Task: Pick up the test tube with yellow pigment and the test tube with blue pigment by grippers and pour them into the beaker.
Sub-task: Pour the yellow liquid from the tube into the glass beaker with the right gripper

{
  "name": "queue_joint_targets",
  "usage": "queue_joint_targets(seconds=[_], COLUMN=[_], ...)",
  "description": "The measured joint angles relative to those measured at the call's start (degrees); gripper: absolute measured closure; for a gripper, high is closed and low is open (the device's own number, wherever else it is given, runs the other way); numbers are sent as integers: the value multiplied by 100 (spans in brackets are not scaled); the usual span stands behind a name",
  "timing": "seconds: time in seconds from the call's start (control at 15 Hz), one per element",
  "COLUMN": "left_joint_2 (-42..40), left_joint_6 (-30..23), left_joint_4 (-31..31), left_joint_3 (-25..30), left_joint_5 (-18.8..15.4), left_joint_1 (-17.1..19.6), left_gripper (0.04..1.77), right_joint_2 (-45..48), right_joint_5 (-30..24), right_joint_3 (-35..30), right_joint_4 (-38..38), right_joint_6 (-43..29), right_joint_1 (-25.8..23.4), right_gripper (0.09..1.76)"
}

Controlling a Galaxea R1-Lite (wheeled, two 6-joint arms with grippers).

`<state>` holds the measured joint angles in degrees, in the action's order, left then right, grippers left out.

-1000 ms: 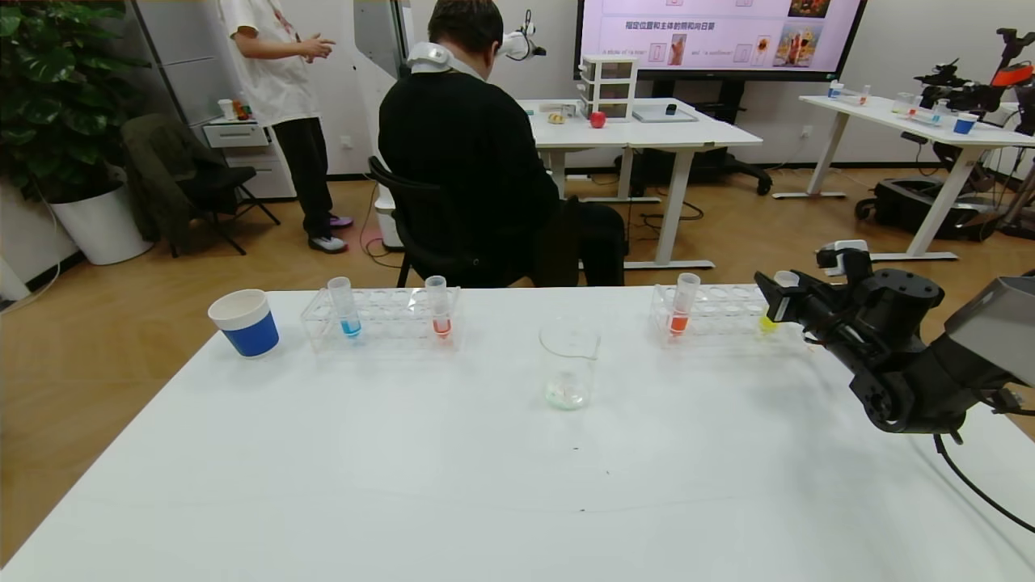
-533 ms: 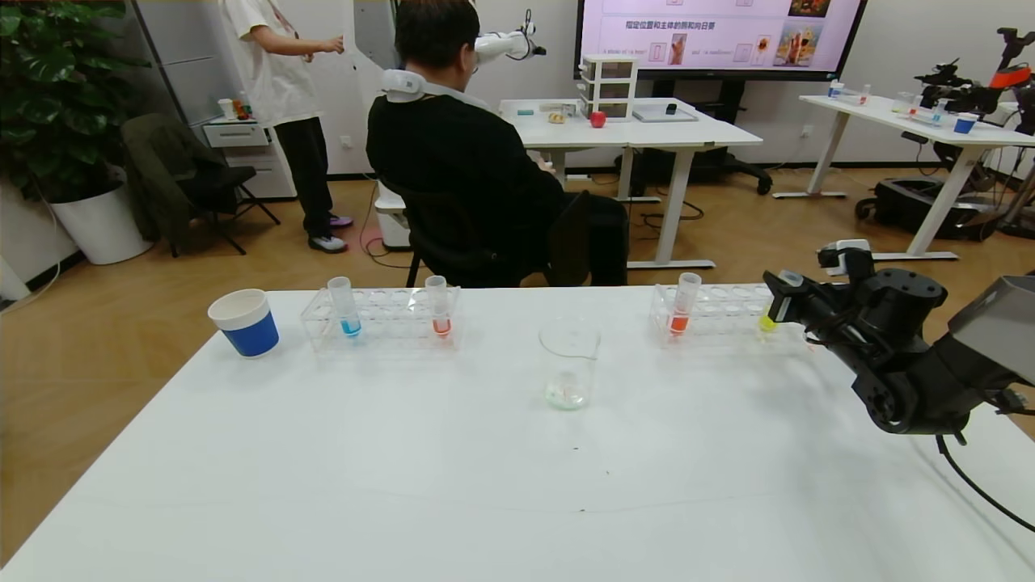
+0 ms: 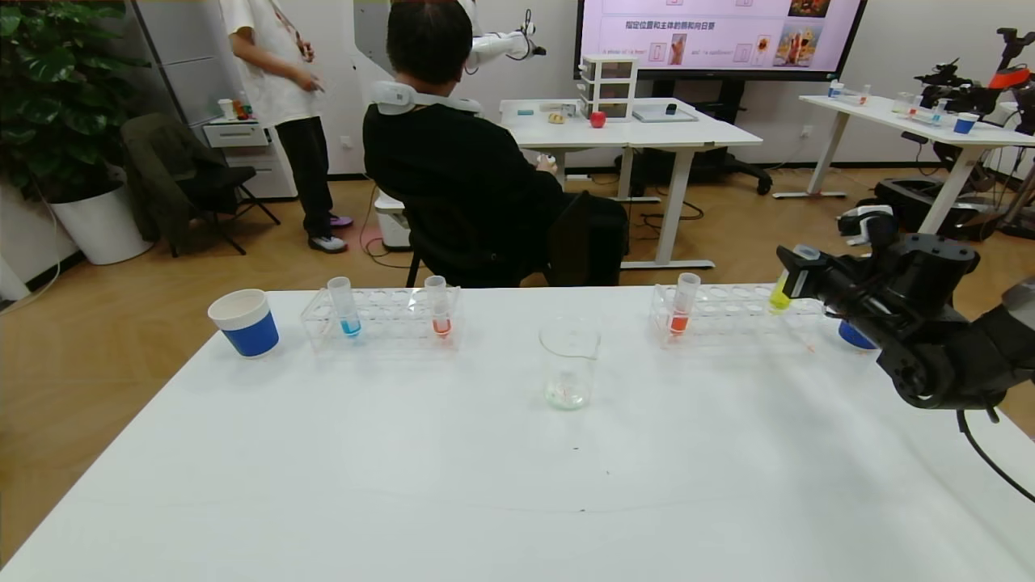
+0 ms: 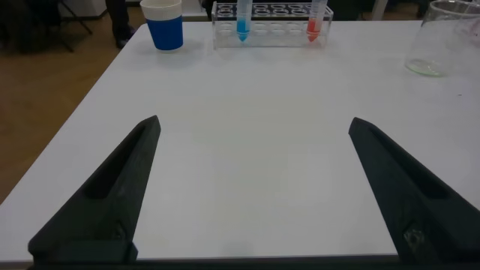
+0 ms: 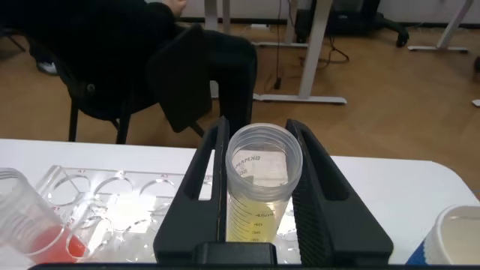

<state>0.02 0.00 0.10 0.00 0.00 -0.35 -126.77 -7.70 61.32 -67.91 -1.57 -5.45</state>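
My right gripper (image 3: pixel 796 271) is shut on the test tube with yellow pigment (image 3: pixel 780 297) and holds it lifted above the right clear rack (image 3: pixel 728 319). In the right wrist view the tube (image 5: pixel 262 191) stands clamped between my two black fingers (image 5: pixel 196 195). The test tube with blue pigment (image 3: pixel 346 307) stands in the left clear rack (image 3: pixel 380 319); it also shows in the left wrist view (image 4: pixel 242 21). The beaker (image 3: pixel 569 364) stands at the table's middle. My left gripper (image 4: pixel 251 127) is open and empty, low over the table's near left part.
A red-orange tube stands in each rack (image 3: pixel 439 307) (image 3: pixel 682 307). A blue-and-white paper cup (image 3: pixel 244 322) stands at the far left, another (image 3: pixel 853 333) behind my right arm. A seated person (image 3: pixel 477 170) is beyond the table's far edge.
My right gripper has risen and moved a little right with the yellow tube, lifting it out of the right rack. The paper cup behind it has come into view.
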Motion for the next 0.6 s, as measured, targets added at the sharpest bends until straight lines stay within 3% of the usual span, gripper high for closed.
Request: queue_joint_targets(seconds=[0.33,0.6], left_joint_2=[0,0], left_joint_6=[0,-2], left_joint_4=[0,-2], left_joint_3=[0,0], left_joint_5=[0,0], left_joint_1=[2,0], left_gripper=[6,6], right_joint_2=[549,717], right_joint_5=[-169,-1261], right_joint_3=[54,378], right_joint_4=[312,579], right_joint_6=[243,750], right_joint_1=[71,276], right_gripper=[134,134])
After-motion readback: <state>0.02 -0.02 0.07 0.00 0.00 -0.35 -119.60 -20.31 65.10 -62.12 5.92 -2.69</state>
